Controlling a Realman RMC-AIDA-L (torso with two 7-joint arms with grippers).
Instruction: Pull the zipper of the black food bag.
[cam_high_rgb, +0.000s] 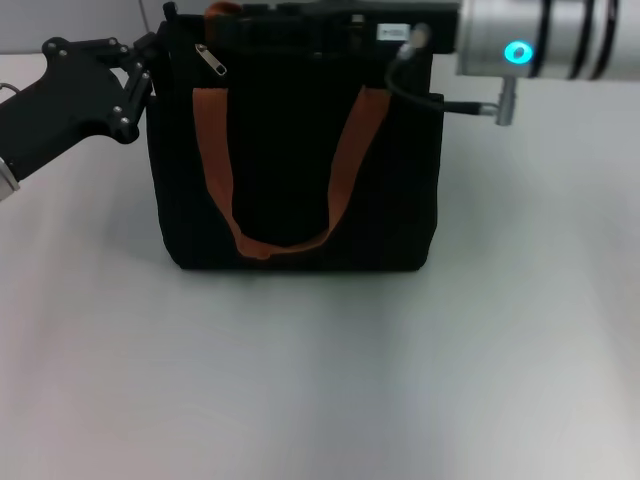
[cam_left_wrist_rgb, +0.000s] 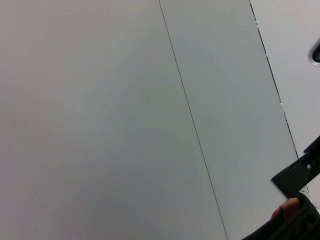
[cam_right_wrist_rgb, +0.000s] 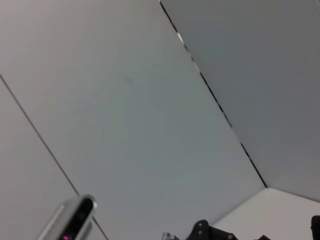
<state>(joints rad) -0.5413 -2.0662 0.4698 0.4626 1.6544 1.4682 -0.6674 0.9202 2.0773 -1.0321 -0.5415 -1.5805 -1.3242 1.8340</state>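
Nearest to us, the pale table (cam_high_rgb: 320, 400) lies in front of the black food bag (cam_high_rgb: 295, 160), which stands upright with its orange-brown strap (cam_high_rgb: 215, 170) looping down the front panel. We judge the bag soft and light, its fabric walls likely to sag or slide if the zip is tugged without something bracing them. Higher up, the zipper (cam_high_rgb: 210, 58) hangs as a small silver tab at the bag's top edge on our left side; that slim metal tab looks slippery and is the place to pinch, pulling along the zip line. Our left gripper (cam_high_rgb: 140, 85) sits just beside that upper corner, pinching the edge of the bag, its fingers closed on the fabric. Farthest back, our right gripper (cam_high_rgb: 300, 25) reaches across the bag's top, its fingers hidden.
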